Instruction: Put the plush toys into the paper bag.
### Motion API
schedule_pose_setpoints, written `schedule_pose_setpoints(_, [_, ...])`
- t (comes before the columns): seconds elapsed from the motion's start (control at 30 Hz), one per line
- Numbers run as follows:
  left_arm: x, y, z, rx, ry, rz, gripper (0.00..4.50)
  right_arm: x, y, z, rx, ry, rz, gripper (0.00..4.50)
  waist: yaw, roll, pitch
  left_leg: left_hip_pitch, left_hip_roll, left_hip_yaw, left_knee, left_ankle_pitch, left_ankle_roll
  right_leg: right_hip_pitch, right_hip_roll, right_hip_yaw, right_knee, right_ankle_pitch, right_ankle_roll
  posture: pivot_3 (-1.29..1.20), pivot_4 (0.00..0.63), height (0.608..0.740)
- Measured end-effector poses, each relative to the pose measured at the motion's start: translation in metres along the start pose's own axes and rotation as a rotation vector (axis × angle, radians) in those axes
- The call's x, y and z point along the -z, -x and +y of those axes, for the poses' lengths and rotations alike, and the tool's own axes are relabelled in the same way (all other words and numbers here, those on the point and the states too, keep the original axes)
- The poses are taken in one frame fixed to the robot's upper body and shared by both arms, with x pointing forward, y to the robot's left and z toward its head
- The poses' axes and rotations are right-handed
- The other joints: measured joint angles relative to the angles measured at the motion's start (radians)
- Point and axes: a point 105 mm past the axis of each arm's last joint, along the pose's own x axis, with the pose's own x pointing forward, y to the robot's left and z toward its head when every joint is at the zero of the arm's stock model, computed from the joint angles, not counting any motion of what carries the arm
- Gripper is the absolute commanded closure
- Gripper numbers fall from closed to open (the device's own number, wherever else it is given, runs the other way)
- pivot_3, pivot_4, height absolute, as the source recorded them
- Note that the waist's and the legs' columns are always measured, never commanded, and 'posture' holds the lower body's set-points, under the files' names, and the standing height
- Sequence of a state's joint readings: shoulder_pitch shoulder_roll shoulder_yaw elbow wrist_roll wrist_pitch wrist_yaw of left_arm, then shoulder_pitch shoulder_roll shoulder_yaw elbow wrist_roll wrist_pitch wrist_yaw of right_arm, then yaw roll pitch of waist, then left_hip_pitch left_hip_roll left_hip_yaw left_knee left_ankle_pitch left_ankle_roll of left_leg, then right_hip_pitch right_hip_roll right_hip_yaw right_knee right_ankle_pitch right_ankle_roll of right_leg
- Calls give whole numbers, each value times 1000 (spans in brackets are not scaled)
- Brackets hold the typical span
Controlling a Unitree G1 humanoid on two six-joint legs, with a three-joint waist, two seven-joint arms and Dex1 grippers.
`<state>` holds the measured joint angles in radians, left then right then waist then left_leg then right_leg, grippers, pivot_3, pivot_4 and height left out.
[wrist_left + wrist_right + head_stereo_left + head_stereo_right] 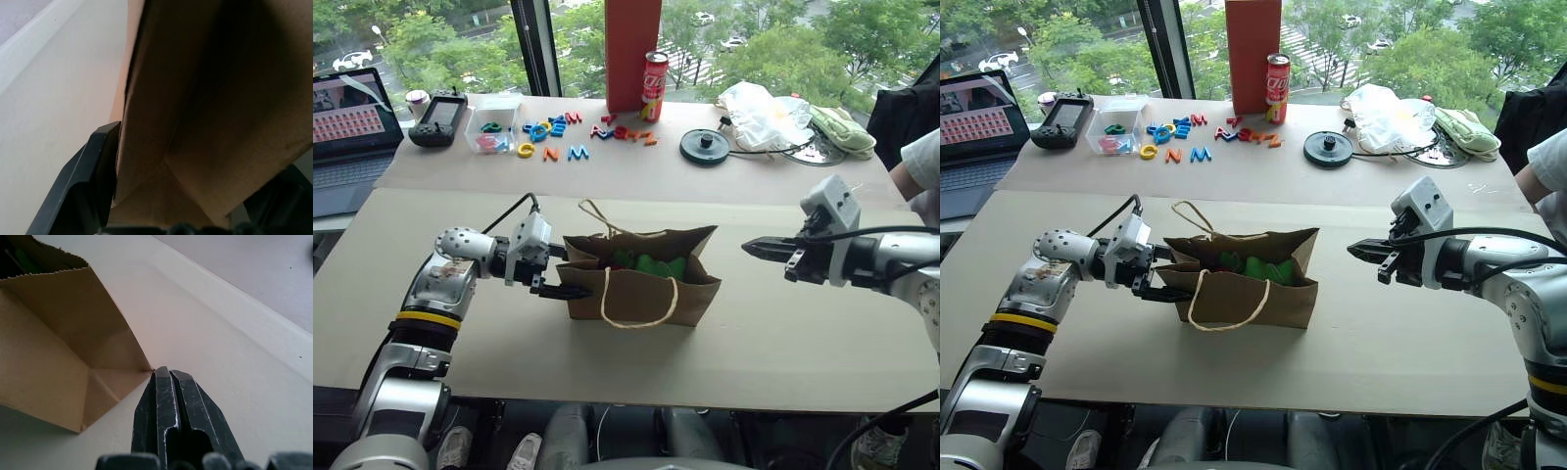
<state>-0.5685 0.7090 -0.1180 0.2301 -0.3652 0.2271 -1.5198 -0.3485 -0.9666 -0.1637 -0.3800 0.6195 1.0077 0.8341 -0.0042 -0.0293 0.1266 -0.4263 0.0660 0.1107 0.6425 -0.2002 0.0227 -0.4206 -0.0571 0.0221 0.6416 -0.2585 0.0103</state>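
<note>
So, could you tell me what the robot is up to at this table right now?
It is packing plush toys into the paper bag, which stands upright on the table. The green toy shows inside the bag's mouth. The left gripper is open astride the bag's left end, and the right gripper is shut, off to the bag's right.

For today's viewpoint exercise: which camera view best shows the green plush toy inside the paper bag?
The left eye view: it looks down into the open paper bag at the green plush toy. The right eye view shows the same. The right wrist view catches a green sliver; the left wrist view shows bag paper.
</note>
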Motion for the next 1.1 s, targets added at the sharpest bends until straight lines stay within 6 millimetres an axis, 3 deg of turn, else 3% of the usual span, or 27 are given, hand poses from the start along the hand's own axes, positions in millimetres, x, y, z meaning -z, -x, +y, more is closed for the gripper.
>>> schedule_pose_setpoints(0.27, [-44, 51, -15, -41, 60, 31, 1140, 4, 13, 2, -15, 59, 90, 4500, -3, 1, 0, 1, 0, 0, 0, 0, 0, 1, 0, 0, 0, 0, 0, 0, 150, 740])
schedule_pose_setpoints(0.37, [-53, 63, -20, -29, 102, 32, 1140, 7, 13, 11, -71, 77, 96, 4500, -4, 1, 1, 1, 0, 0, 0, 0, 0, 0, 0, 0, 0, -1, 0, 0, 150, 740])
schedule_pose_setpoints(0.43, [-59, 70, -22, -24, 114, 22, 1140, -1, 15, 24, -140, 110, 55, 4500, -4, 1, 1, 2, 0, 1, 0, 0, 0, 1, 0, 0, 0, -1, 0, 0, 150, 740])
schedule_pose_setpoints(0.63, [-63, 71, -22, -32, 150, -20, 1140, -28, 24, 37, -211, 171, -95, 4500, -2, 1, 1, 2, 0, 1, 0, 0, 0, 1, 0, 0, 0, -1, 0, 0, 150, 740])
schedule_pose_setpoints(1.1, [-66, 67, -19, -42, 167, -64, 1140, -32, 26, 42, -224, 184, -117, 4500, 4, 1, 1, 1, 0, 1, 0, 0, 0, 1, 0, 0, 1, -1, 0, 0, 150, 740])
